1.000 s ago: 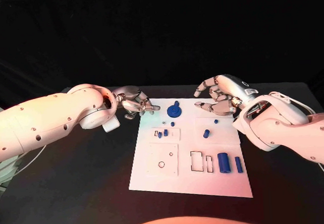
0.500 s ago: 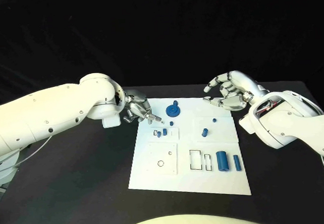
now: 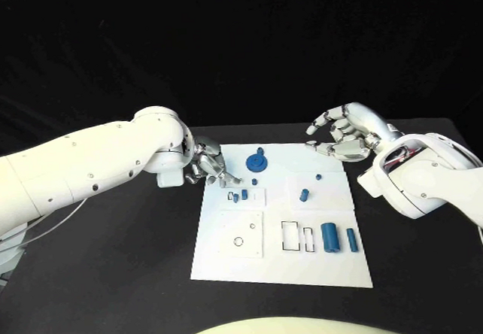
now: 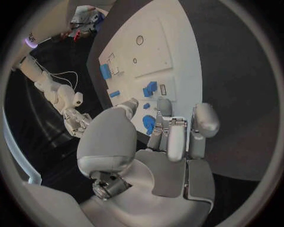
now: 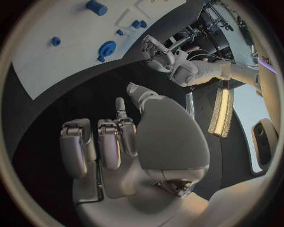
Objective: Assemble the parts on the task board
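Note:
The white task board [image 3: 290, 268] lies in the middle of the black table. On it are a round blue part [image 3: 258, 163] near the far edge, small blue pieces [image 3: 243, 195] [image 3: 305, 196] in the middle, and a thick blue cylinder [image 3: 331, 237] beside a slim one [image 3: 353, 239] at the right. My left hand [image 3: 210, 166] hovers at the board's far left edge, fingers pointing down toward the small blue pieces, holding nothing. My right hand [image 3: 345, 135] hangs past the far right corner, fingers loosely bent and apart, with nothing in them.
Rectangular and round recesses [image 3: 293, 239] [image 3: 239, 242] mark the board's near half. Black table [image 3: 117, 279] surrounds the board on all sides. In the right wrist view the left hand [image 5: 156, 54] shows beyond the board [image 5: 65, 42].
My left hand has come nearer and lower, onto the board's far left edge. My right hand has drifted a little right and away from the board.

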Controlling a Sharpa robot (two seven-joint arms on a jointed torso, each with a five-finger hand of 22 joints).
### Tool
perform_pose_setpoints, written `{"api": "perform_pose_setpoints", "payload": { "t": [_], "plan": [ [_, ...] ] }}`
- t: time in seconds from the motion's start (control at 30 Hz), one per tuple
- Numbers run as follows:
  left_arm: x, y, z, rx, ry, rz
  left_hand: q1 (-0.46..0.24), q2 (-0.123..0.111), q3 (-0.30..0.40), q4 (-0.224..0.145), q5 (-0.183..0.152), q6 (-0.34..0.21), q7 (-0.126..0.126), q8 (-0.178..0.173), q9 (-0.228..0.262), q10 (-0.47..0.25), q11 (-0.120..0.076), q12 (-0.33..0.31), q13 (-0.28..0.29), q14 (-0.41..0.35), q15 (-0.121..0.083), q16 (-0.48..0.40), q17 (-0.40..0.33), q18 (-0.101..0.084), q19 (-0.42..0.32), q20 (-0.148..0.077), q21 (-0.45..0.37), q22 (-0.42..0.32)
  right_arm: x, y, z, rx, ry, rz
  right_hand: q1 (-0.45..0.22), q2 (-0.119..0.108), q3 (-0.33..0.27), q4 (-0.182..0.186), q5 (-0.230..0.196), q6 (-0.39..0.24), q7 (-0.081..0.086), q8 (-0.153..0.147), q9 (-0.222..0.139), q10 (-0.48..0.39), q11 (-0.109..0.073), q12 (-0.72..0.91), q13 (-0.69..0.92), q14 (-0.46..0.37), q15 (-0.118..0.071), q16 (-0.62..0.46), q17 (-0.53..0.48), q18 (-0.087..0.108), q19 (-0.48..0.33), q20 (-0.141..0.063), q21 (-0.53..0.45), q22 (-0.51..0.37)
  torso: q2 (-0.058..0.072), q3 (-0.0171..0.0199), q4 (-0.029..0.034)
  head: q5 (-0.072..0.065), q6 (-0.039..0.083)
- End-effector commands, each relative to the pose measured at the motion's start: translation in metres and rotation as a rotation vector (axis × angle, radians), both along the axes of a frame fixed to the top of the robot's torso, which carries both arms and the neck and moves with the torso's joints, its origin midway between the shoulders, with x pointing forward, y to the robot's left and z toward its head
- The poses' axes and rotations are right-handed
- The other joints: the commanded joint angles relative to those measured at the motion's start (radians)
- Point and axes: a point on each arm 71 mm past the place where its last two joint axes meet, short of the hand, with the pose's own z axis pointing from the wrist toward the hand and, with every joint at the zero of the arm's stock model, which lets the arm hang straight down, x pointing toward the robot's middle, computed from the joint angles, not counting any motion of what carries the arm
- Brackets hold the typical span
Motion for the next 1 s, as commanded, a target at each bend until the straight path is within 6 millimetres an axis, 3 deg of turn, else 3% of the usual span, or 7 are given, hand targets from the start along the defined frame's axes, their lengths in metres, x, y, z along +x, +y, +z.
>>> {"api": "perform_pose_setpoints", "payload": {
  "t": [0.03, 0.47, 1.0],
  "plan": [
    [-0.002, -0.004, -0.002, -0.017, 0.066, -0.013, 0.003, 0.011, -0.004, 0.000, 0.004, -0.008, 0.003, -0.001, 0.001, -0.006, -0.001, -0.007, 0.001, 0.016, -0.001, -0.001, 0.052, -0.016, -0.008, 0.002, -0.005, 0.000, 0.000, 0.000, 0.000, 0.001, 0.007, 0.006, -0.005, 0.002, -0.003, 0.004, 0.004, -0.010, 0.000, 0.004, 0.001, 0.029, 0.007, -0.005, 0.179, 0.100, 0.009, -0.006, 0.247, -0.006, 0.103, 0.005, 0.000, 0.262, 0.000, 0.0006, 0.0007, -0.003, -0.004],
    [-0.003, -0.015, -0.011, -0.026, 0.128, -0.057, 0.005, 0.014, -0.007, 0.000, 0.004, -0.014, 0.005, -0.004, -0.001, -0.013, 0.001, -0.011, -0.004, 0.015, 0.001, -0.002, 0.051, -0.016, -0.010, 0.003, -0.006, -0.002, 0.000, 0.001, 0.000, 0.000, 0.009, 0.006, -0.003, 0.001, -0.004, 0.004, 0.004, -0.014, 0.001, 0.004, 0.001, 0.028, 0.008, -0.006, 0.178, 0.100, 0.010, -0.006, 0.246, -0.005, 0.102, 0.006, -0.003, 0.262, 0.001, -0.0012, 0.0005, -0.005, -0.008],
    [0.000, -0.019, -0.014, -0.007, 0.134, -0.075, 0.021, 0.021, -0.008, -0.002, 0.005, -0.016, 0.007, -0.006, -0.003, -0.019, 0.004, -0.013, -0.001, 0.015, 0.004, -0.001, 0.055, -0.016, -0.012, 0.006, -0.006, -0.001, 0.001, 0.001, -0.001, -0.001, 0.011, 0.007, -0.003, 0.002, -0.005, 0.006, 0.004, -0.016, 0.002, 0.005, 0.002, 0.027, 0.008, -0.008, 0.178, 0.101, 0.011, -0.006, 0.248, -0.006, 0.103, 0.007, 0.000, 0.262, 0.001, 0.0009, -0.0003, -0.008, -0.015]
  ]
}}
